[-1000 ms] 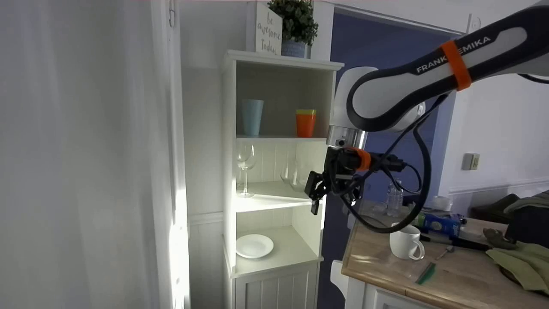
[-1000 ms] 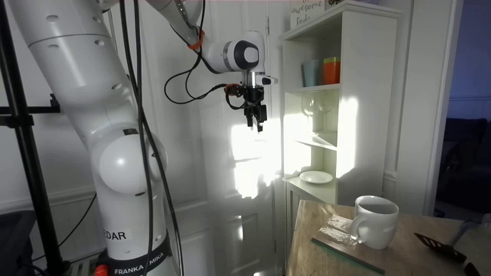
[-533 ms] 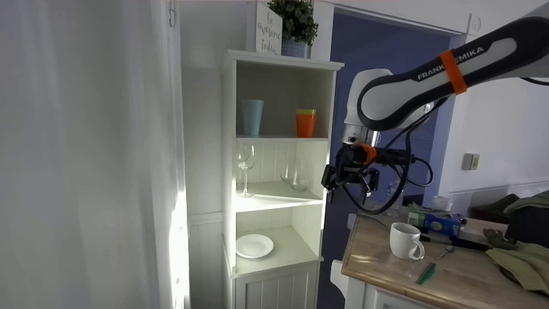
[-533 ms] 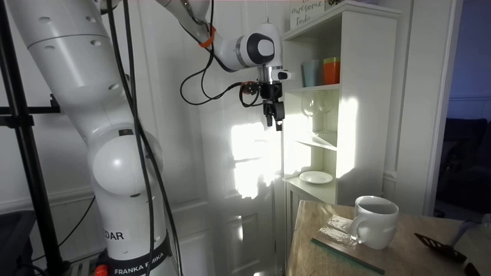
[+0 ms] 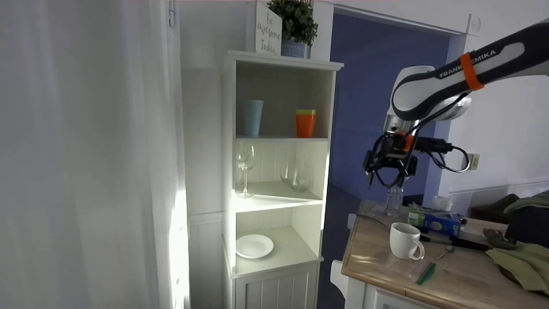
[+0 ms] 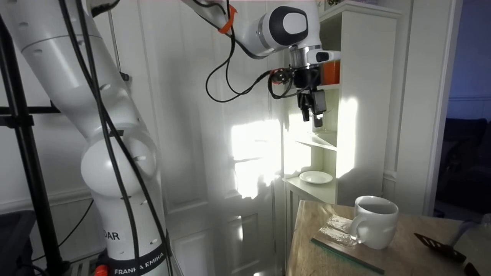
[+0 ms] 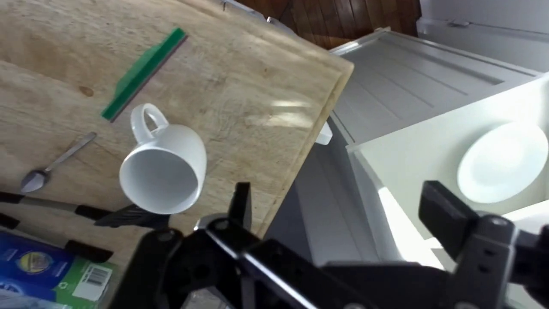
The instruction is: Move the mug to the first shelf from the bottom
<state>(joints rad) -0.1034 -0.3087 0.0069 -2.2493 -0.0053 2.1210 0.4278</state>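
The white mug (image 5: 403, 241) stands upright on the wooden counter near its corner; it also shows in an exterior view (image 6: 378, 224) and in the wrist view (image 7: 165, 171), handle toward the upper left there. The first shelf from the bottom (image 5: 287, 254) is the white board of the cabinet's lowest open compartment, also seen in an exterior view (image 6: 312, 192) and the wrist view (image 7: 407, 159). A white plate (image 5: 254, 246) lies on it. My gripper (image 5: 386, 178) is open and empty, above the counter's far end and higher than the mug. In the wrist view its fingers (image 7: 339, 189) are wide apart.
The middle shelf (image 5: 274, 197) holds glasses; the top one holds a blue tumbler (image 5: 254, 118) and orange cup (image 5: 305, 124). On the counter (image 5: 364, 266) are a plastic bottle (image 5: 394, 201), a blue box (image 5: 441, 224), a spatula, a spoon (image 7: 64, 159) and a green-edged bag (image 7: 146, 75).
The arm and gripper have moved away from the cabinet front toward the counter side, rightward in both exterior views and slightly up. The mug and plate have not moved.
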